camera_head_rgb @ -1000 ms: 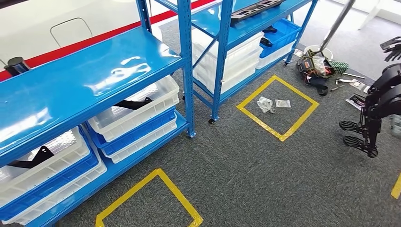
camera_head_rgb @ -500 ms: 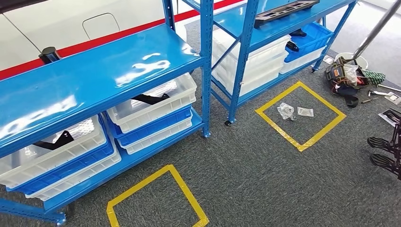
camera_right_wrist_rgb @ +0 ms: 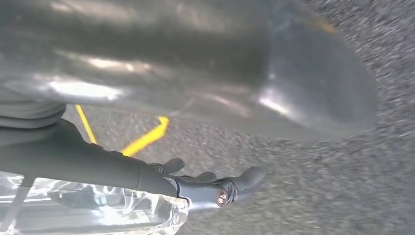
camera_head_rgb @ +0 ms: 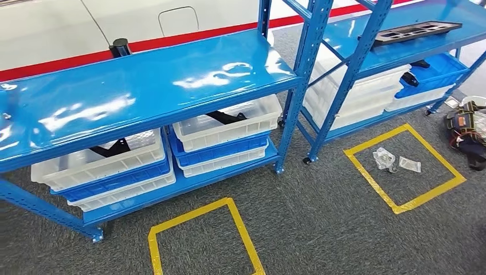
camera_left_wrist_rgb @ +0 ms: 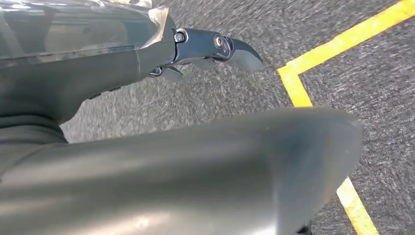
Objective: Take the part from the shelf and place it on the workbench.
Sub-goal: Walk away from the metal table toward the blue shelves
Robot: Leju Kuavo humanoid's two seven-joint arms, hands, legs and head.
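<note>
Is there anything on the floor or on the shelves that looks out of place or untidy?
Yes. Two small clear plastic bags lie loose on the carpet inside the right yellow tape square. At the picture's right edge a pile of tools and bags sits on the floor. The bins on the blue shelf look orderly.

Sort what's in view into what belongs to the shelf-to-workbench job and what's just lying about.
Job:
blue shelf
white bins
black parts in them

Lying about:
plastic bags in the taped square
tool bag
black tray
</note>
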